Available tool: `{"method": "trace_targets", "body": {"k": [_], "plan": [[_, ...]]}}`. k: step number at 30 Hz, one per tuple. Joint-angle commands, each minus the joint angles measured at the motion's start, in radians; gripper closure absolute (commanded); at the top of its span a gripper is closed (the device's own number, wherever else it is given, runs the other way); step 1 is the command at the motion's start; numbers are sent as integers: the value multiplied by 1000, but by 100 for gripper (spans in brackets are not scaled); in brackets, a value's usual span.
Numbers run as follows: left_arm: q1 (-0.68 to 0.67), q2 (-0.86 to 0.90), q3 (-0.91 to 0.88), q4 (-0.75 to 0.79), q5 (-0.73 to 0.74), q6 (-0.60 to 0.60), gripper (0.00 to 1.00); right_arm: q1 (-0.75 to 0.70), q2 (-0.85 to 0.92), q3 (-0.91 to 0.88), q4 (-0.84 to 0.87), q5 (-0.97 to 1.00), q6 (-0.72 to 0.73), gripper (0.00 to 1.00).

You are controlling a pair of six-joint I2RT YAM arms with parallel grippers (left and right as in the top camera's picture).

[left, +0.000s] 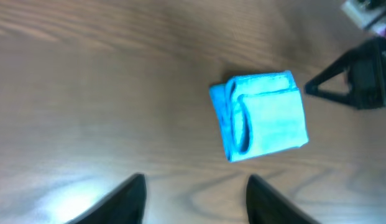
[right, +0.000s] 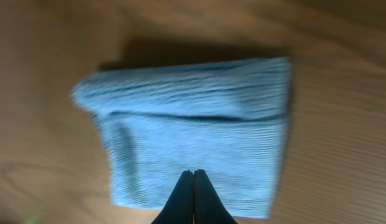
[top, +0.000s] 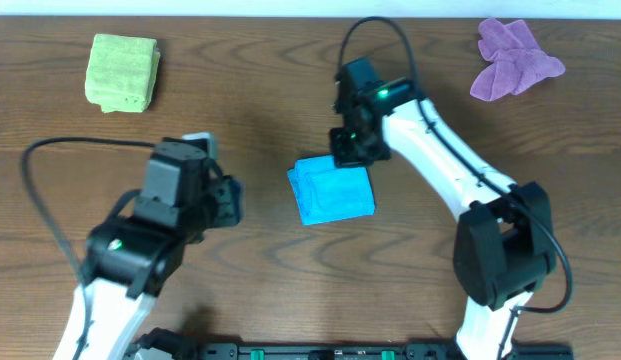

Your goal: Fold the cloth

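Nearest: left gripper (left: 196,179), fingers apart, over bare table (top: 260,90), short of the blue cloth (top: 332,189) at mid-table. Shows, in both wrist views, a rolled fold down one side of its neat square; right gripper (right: 194,173), tips pressed together, over its far edge. Farthest, well apart: folded green cloth (top: 121,71) left, crumpled purple cloth (top: 512,58) right.

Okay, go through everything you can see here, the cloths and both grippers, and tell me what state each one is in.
Blue cloth: folded into a small square, lying flat.
Green cloth: folded into a thick pad.
Purple cloth: crumpled, not folded.
Left gripper: open, holding nothing.
Right gripper: shut, fingertips together over the blue cloth.
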Motion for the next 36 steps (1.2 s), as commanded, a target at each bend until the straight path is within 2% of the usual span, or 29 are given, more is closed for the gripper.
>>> {"method": "trace_targets", "body": {"k": [1, 2, 6, 10, 16, 20, 22, 31, 36], "plan": [[3, 64, -91, 110, 130, -25, 19, -45, -18, 2, -1, 19, -17, 98], [3, 93, -120, 167, 173, -27, 4, -58, -18, 2, -2, 24, -27, 98], [3, 235, -226, 409, 380, -72, 5, -89, -14, -8, -1, 37, -68, 98], [3, 367, -278, 552, 485, -115, 5, -105, -14, -55, 23, 35, -89, 99], [3, 502, -285, 626, 515, -121, 5, -126, -14, -206, 150, 18, -87, 98], [3, 562, -310, 750, 557, -163, 5, -145, -14, -262, 211, 3, -79, 99], [3, 586, -319, 801, 563, -181, 5, -149, -14, -278, 233, -2, -79, 98], [1, 692, -319, 856, 587, -211, 5, -149, 8, -296, 305, -8, -54, 98], [1, 736, -319, 917, 621, -254, 5, -146, 45, -296, 334, -105, -37, 98]]}}
